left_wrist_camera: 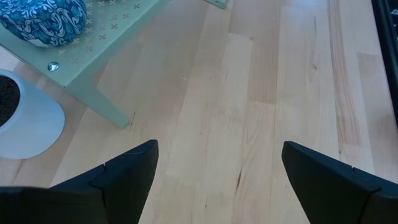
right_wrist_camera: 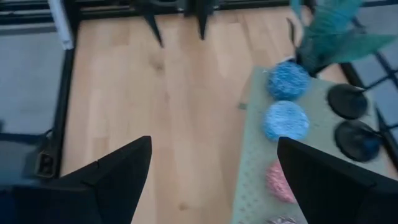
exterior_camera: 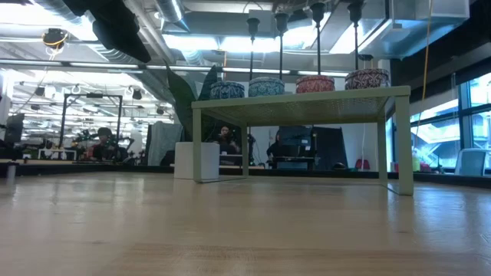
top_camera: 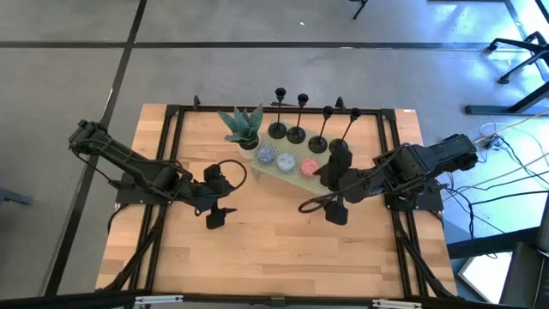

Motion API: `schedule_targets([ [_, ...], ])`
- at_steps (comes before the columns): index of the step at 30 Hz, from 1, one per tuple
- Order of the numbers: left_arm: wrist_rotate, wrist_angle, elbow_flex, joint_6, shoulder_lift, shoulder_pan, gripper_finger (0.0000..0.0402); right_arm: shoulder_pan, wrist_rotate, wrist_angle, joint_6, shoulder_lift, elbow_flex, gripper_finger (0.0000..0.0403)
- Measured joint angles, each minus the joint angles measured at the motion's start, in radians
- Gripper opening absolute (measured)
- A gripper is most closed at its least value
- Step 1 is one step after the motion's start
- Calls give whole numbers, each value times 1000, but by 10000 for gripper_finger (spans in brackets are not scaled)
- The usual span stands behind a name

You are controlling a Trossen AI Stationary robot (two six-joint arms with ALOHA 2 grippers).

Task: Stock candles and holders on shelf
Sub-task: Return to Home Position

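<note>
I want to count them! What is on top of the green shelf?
On the shelf: four candles in a row, two blue, two red, with four black holders behind them. From above, the right arm covers the fourth candle.

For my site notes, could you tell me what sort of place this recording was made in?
Probably an open-plan robotics lab or workshop: exposed ceiling ducts run above workstations where a person sits, and two robot arms, left gripper and right gripper open, stand at a wooden table.

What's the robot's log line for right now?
candles: four in row on shelf | holders: four behind them | left hand: open, empty, above table | right hand: open, empty, above table
</note>
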Motion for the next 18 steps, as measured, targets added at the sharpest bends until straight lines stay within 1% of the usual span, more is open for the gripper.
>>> schedule_targets([
  [2, 0, 0, 0, 0, 0, 0, 340, 0, -33, 6, -13, 0, 0, 351],
  [6, -1, 0, 0, 0, 0, 0, 340, 10, -159, -16, -25, 0, 0, 351],
  [10, -5, 1, 0, 0, 0, 2, 340, 54, -231, 0, -112, -2, 0, 351],
  [12, -5, 3, 0, -1, 0, 2, 340, 89, -230, -3, -131, -11, 0, 351],
  [14, -5, 7, 0, 14, 0, 2, 340, 128, -199, -25, -147, -25, 0, 351],
  [16, 6, 8, 0, 31, 0, 2, 340, 172, -144, -37, -128, -45, 0, 351],
  [18, 44, -1, 4, 32, 0, 3, 340, 216, -71, -55, -94, -72, -5, 351],
])
